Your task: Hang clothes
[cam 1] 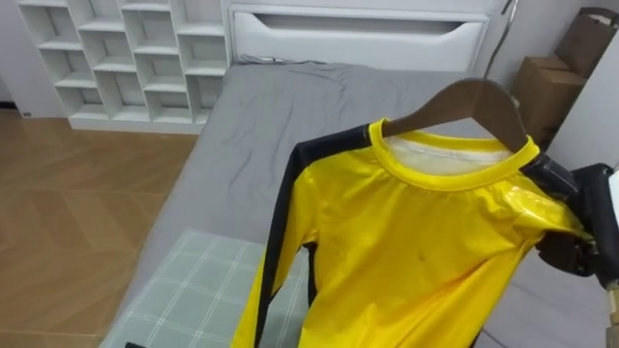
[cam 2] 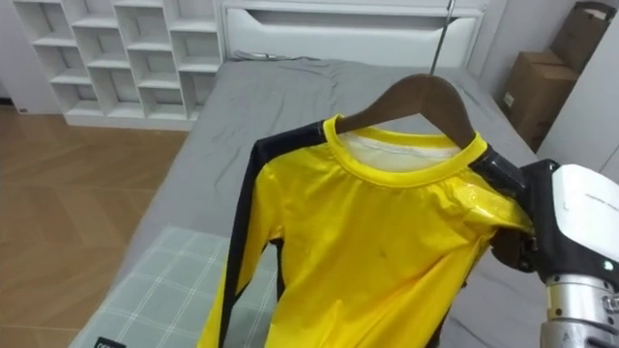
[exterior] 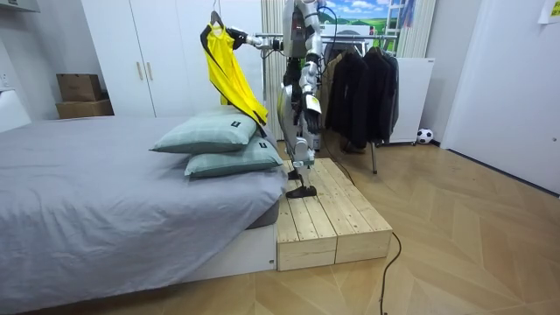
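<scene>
The yellow shirt (cam 2: 377, 232) with black sleeve stripes hangs on a wooden hanger (cam 2: 421, 97), raised in the air above the foot end of the bed (cam 2: 280, 106). Its hem dangles over a checked pillow (cam 2: 164, 290). The right robot hand (cam 2: 511, 249) grips the shirt's shoulder at the hanger's end. In the room view we see the left robot hand (exterior: 291, 112) low beside the body. The robot stands on a wooden platform (exterior: 328, 214) against the bed's foot end, with a rack of dark clothes (exterior: 363, 87) behind it.
</scene>
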